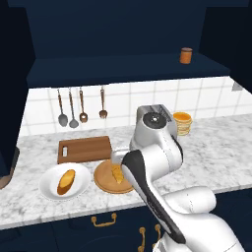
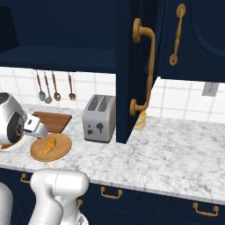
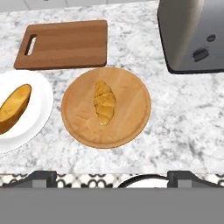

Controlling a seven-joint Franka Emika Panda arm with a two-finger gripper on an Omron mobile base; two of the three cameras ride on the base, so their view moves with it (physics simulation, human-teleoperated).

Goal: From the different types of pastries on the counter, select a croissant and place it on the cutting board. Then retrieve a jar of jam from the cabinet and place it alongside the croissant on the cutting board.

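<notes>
I held the end effector point(image 3: 112, 177) open and empty above the small golden croissant point(image 3: 104, 102), which lay on the round light-brown wooden plate point(image 3: 78, 120). The dark-brown rectangular cutting board point(image 3: 65, 43) was bare; the orange-brown jam jar point(image 1: 185, 55) remained on the cabinet shelf point(image 1: 123, 69). By my assessment, neither placement was done.

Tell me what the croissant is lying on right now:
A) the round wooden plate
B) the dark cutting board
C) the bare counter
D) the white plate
A: the croissant lies in the middle of the round wooden plate; the cutting board behind it is bare, and the white plate holds the loaf.
</notes>
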